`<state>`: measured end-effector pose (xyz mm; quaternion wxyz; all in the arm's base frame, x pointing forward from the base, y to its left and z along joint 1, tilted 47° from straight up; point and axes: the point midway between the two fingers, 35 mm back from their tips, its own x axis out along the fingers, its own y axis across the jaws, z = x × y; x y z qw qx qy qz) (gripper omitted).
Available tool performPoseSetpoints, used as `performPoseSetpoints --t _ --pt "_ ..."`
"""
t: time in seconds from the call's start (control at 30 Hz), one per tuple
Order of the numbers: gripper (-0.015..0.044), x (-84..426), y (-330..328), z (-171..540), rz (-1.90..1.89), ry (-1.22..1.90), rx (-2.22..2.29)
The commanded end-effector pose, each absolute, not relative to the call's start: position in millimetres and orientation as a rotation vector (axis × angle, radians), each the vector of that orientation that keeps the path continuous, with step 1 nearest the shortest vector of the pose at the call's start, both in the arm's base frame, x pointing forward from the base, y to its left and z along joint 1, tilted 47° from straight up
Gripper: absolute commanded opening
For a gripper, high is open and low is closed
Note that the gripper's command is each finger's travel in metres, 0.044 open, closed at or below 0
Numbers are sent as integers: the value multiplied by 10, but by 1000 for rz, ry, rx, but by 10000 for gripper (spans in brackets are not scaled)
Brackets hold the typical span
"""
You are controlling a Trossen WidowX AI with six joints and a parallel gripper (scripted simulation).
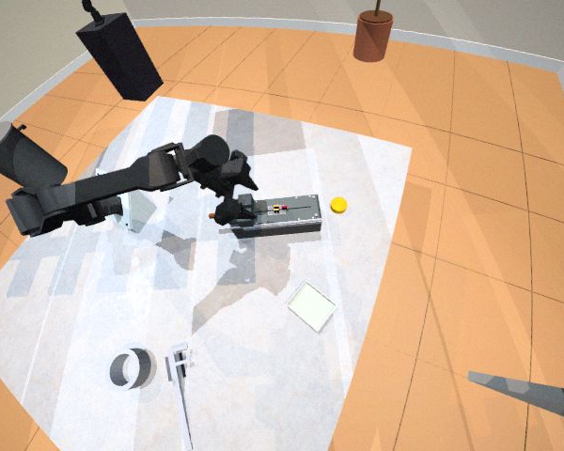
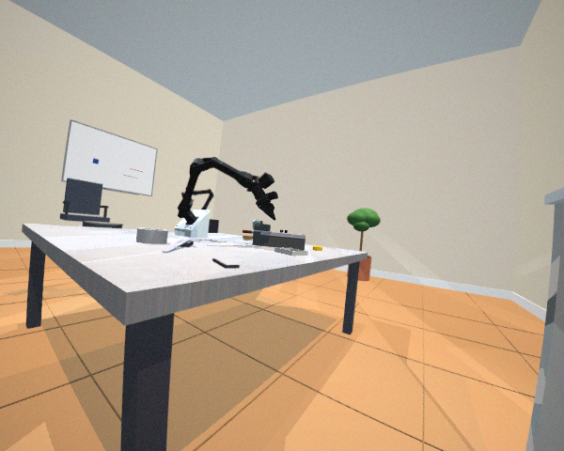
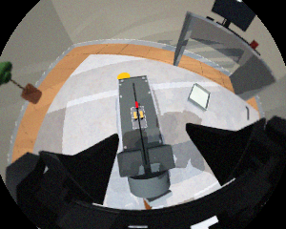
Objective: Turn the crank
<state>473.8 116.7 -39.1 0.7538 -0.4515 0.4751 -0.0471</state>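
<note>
The grey machine (image 1: 299, 215) (image 2: 285, 241) (image 3: 127, 95) lies on the table, with a slot along its top. The slide's red pointer (image 1: 284, 207) (image 3: 136, 104) is not level with the brass zero marks (image 1: 275, 208) (image 3: 138, 114); it is off toward the end near the yellow disc. The crank's brown handle (image 1: 211, 215) (image 2: 246, 231) (image 3: 147, 204) sticks out at the opposite end, partly hidden by the gripper in the top view and the wrist view. My gripper (image 1: 256, 202) (image 2: 274, 217) (image 3: 153, 132) is open and empty, raised above the machine, clear of the handle.
A yellow disc (image 1: 338, 205) (image 2: 317, 248) (image 3: 123, 75) lies beyond the machine's far end. A shallow pale tray (image 1: 311, 305) (image 3: 199, 96) lies to one side. A grey ring (image 1: 145, 364) (image 2: 150, 236) and a caliper (image 1: 178, 361) are farther off. A black bent rod (image 2: 226, 264) lies near the table edge.
</note>
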Motion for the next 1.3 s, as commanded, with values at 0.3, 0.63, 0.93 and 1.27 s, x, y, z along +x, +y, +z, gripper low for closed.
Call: performPoseSetpoints --t 0.3,0.63,0.93,1.27 --pt "440 4705 1151 -476 -88 1042 -995" --pt "440 4720 1223 -409 -89 1041 -993" --pt "440 4743 1552 -70 -95 1034 -988" --pt "440 4420 1546 55 -55 1007 -964"
